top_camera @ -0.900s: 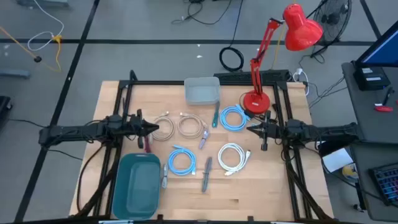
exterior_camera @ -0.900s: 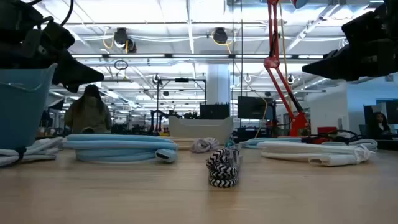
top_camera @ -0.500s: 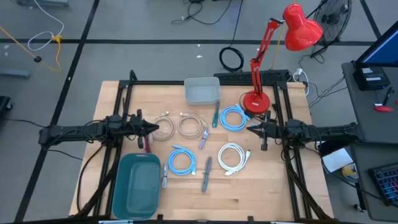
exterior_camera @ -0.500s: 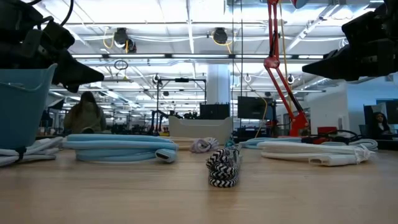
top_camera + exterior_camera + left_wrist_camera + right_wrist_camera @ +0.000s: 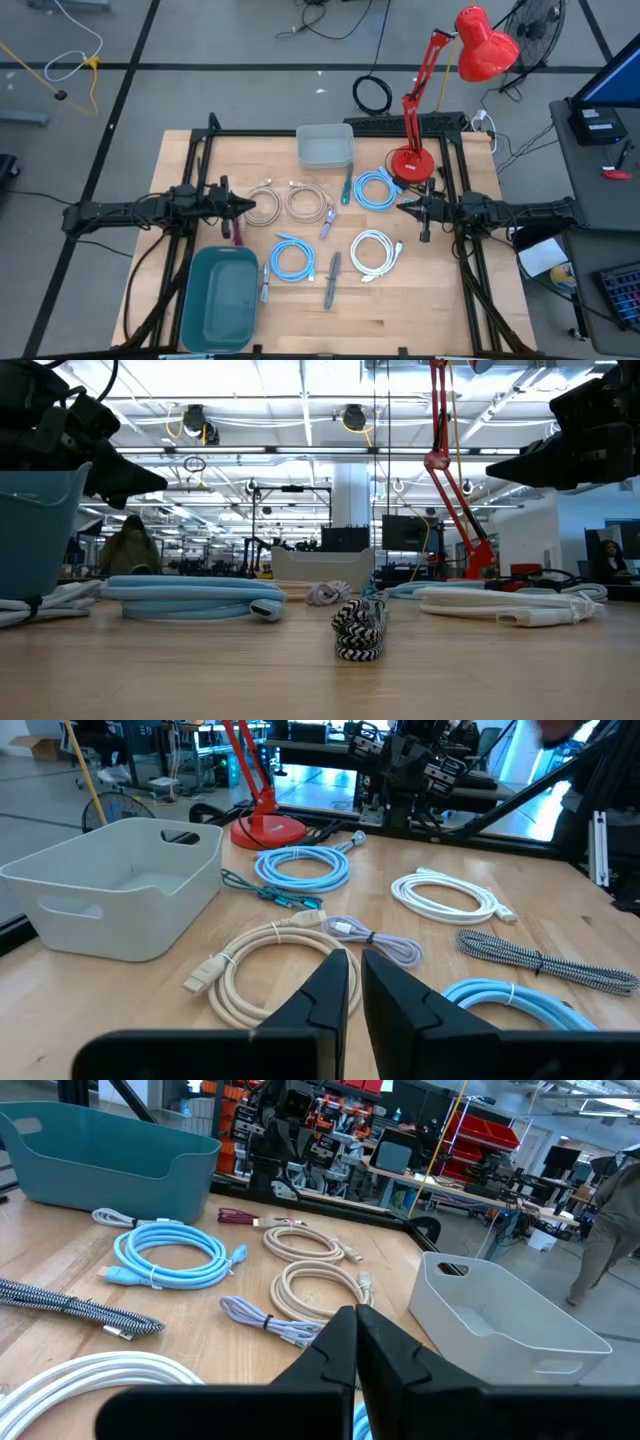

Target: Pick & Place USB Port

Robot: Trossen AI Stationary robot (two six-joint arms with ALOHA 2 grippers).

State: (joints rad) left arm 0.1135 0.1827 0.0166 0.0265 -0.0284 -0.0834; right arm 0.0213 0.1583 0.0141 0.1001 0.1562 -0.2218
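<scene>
Several coiled USB cables lie flat on the wooden table: two beige coils [image 5: 262,200] [image 5: 305,202], a light blue coil [image 5: 377,190], a second blue coil [image 5: 292,258], a white coil [image 5: 374,252] and a black-and-white braided cable [image 5: 331,280]. My left gripper [image 5: 250,207] hovers shut above the table's left side, by the beige coil [image 5: 262,960]. My right gripper [image 5: 402,208] hovers shut on the right side, between the light blue and white coils. Both grippers are clear of the table and hold nothing.
A grey bin [image 5: 325,146] stands at the far edge and a teal bin [image 5: 220,297] at the near left corner. A red desk lamp [image 5: 411,160] stands far right. Lilac [image 5: 327,222], teal [image 5: 347,185] and dark red [image 5: 235,230] cables lie between the coils. Bare wood lies along the near edge.
</scene>
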